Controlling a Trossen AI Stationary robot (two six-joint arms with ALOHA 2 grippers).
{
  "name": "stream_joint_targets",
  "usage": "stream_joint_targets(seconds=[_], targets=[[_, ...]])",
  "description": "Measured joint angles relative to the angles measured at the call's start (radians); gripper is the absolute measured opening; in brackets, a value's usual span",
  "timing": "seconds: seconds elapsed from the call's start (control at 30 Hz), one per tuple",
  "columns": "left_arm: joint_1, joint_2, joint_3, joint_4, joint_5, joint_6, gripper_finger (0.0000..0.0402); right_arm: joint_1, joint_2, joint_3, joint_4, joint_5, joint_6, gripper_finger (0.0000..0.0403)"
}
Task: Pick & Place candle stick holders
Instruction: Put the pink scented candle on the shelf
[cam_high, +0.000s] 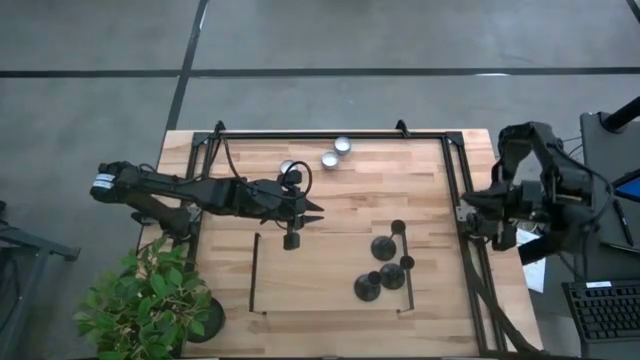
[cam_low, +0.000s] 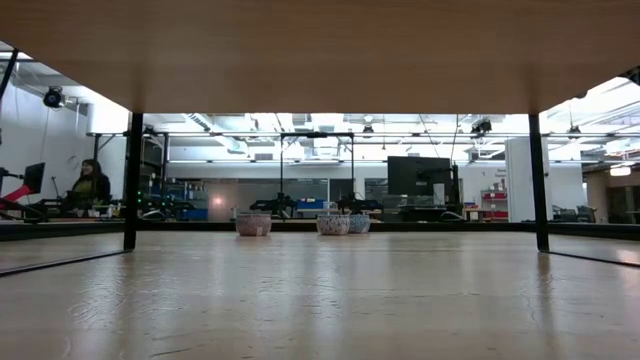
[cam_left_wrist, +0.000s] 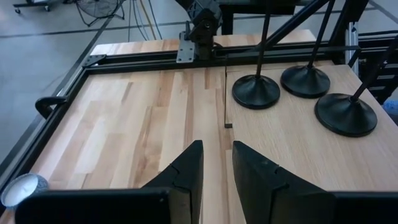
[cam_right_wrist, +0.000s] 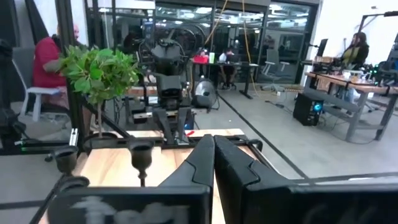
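Note:
Three black candle stick holders stand upright on their round bases on the right end of a raised wooden shelf. In the left wrist view they show ahead of the fingers (cam_left_wrist: 255, 91) (cam_left_wrist: 305, 81) (cam_left_wrist: 346, 114). My left gripper (cam_high: 318, 209) (cam_left_wrist: 216, 146) is open and empty over the table's middle, pointing toward the right edge, well short of the holders. My right gripper (cam_high: 470, 213) (cam_right_wrist: 214, 140) is shut and empty at the table's right edge.
Three tealights in silver cups stand near the far edge (cam_high: 343, 145) (cam_high: 329, 159) (cam_high: 287, 168); they also show in the low view (cam_low: 253, 223) (cam_low: 333, 223) (cam_low: 358, 222). A black frame (cam_high: 330, 133) rims the table. A raised wooden shelf on thin black legs stands on the near half.

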Motion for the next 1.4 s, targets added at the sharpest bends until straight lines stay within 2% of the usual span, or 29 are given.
stream_joint_targets(seconds=[0.1, 0.17, 0.27, 0.37, 0.43, 0.5, 0.57, 0.67, 0.77, 0.87, 0.97, 1.07, 1.2, 1.33, 1.4], targets=[[0.002, 0.000, 0.000, 0.001, 0.000, 0.008, 0.0082, 0.000, 0.036, 0.078, 0.065, -0.020, -0.122, 0.0008], [0.003, 0.000, 0.000, 0.000, 0.000, 0.010, 0.0082, -0.001, 0.065, 0.139, 0.177, -0.065, -0.286, 0.0008], [0.004, 0.000, 0.000, 0.001, 0.000, 0.011, 0.0082, -0.010, 0.108, 0.213, 0.472, -0.235, -0.644, 0.0008], [0.004, 0.000, 0.000, 0.000, 0.003, 0.011, 0.0082, -0.029, 0.144, 0.233, 0.872, -0.434, -1.063, 0.0008], [0.004, 0.000, 0.000, 0.000, 0.009, 0.010, 0.0082, -0.037, 0.158, 0.233, 1.059, -0.490, -1.280, 0.0008], [0.004, 0.000, 0.000, 0.001, 0.012, 0.009, 0.0082, -0.056, 0.159, 0.236, 1.126, -0.483, -1.377, 0.0008], [0.004, 0.000, 0.000, 0.000, 0.017, 0.000, 0.0082, -0.097, 0.144, 0.240, 1.103, -0.548, -1.363, 0.0008], [0.004, 0.000, 0.000, 0.001, 0.020, -0.004, 0.0082, -0.233, 0.125, 0.239, 1.036, -0.774, -1.287, 0.0008], [0.004, 0.000, 0.000, 0.010, 0.020, -0.005, 0.0082, -0.433, 0.132, 0.233, 0.964, -0.880, -1.193, 0.0008], [0.004, 0.000, 0.000, 0.028, 0.020, -0.005, 0.0082, -0.655, 0.139, 0.231, 0.874, -1.132, -1.052, 0.0008], [0.004, 0.000, 0.000, 0.031, 0.020, -0.005, 0.0082, -0.884, 0.168, 0.228, 0.825, -1.255, -0.970, 0.0008], [0.004, 0.000, 0.000, 0.030, 0.020, -0.005, 0.0082, -1.052, 0.172, 0.208, 0.785, -1.443, -0.910, 0.0008], [0.004, 0.000, 0.000, 0.020, 0.020, -0.005, 0.0082, -1.232, 0.159, 0.167, 0.803, -1.562, -0.914, 0.0008], [0.004, 0.000, 0.000, 0.018, 0.020, -0.005, 0.0082, -1.345, 0.119, 0.080, 0.803, -1.597, -0.922, 0.0008], [0.004, 0.000, 0.000, 0.018, 0.020, -0.006, 0.0082, -1.382, 0.084, 0.016, 0.807, -1.651, -0.915, 0.0008]])
